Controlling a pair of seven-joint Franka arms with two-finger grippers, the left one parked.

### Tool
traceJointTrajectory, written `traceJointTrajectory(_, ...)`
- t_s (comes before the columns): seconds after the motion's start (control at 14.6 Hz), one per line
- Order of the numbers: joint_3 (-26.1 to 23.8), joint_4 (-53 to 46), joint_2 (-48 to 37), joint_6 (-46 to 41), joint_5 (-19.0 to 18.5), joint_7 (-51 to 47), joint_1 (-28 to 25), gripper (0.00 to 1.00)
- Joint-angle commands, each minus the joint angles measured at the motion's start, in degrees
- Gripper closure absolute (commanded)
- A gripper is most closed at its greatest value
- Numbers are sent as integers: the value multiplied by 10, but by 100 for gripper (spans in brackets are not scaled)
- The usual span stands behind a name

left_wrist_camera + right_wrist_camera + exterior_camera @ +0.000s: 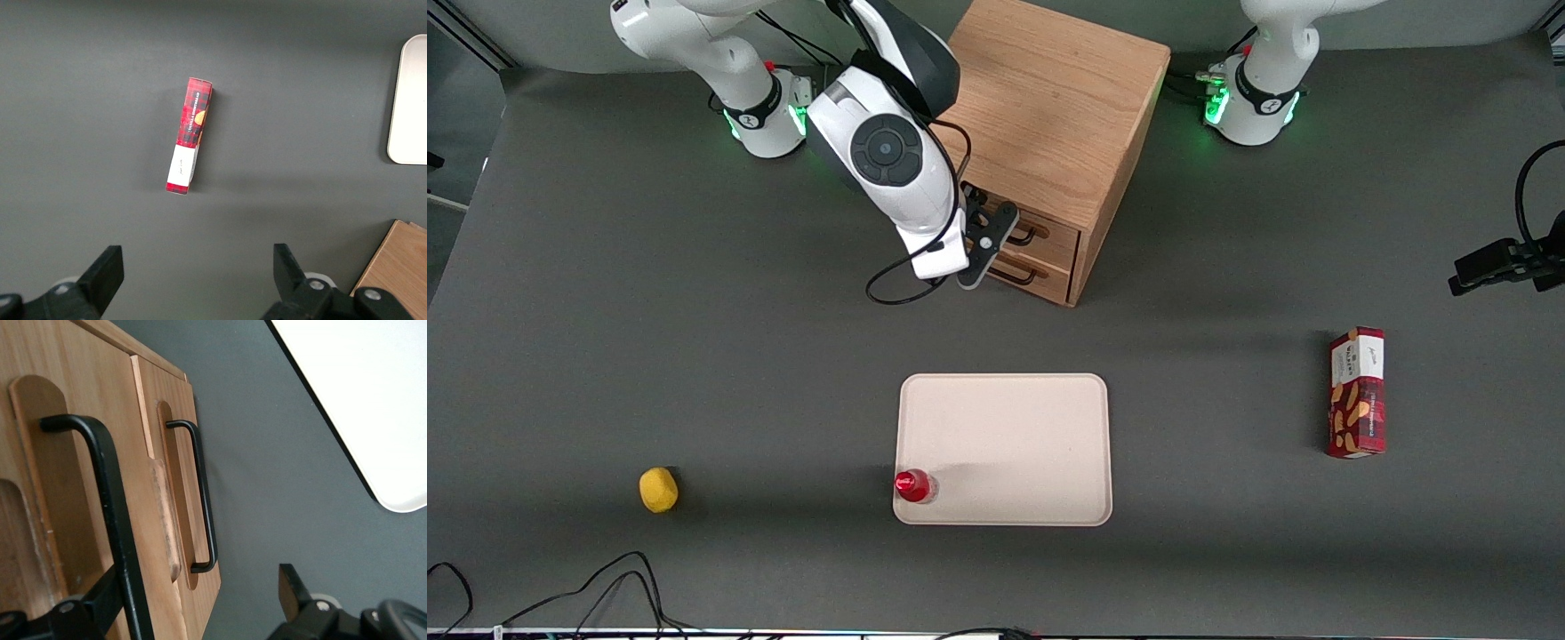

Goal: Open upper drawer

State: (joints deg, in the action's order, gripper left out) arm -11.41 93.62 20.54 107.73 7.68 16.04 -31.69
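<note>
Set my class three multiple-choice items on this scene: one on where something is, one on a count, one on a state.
1. Where does the bottle stand?
A. On the tray, at a corner
B. On top of the wooden unit
C. Beside the snack box

2. How many drawers does the cabinet have?
A. One
B. Two
C. Three

3. How is the hand?
A. Shut on the bottle
B. Shut on the tray's rim
C. Open, with the upper drawer's handle between its fingers

Answers:
1 A: the bottle sits just inside the tray's rim at a corner.
2 B: two fronts with handles show, one above the other.
3 C: the right wrist view shows the bar passing between the spread fingers.
</note>
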Motion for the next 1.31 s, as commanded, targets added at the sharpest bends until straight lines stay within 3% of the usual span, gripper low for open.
traceJointTrajectory(0.0, -3, 6, 0, 5, 1, 14, 1, 0)
traceJointTrajectory(1.24, 41, -35, 39, 35, -4, 49, 5, 0)
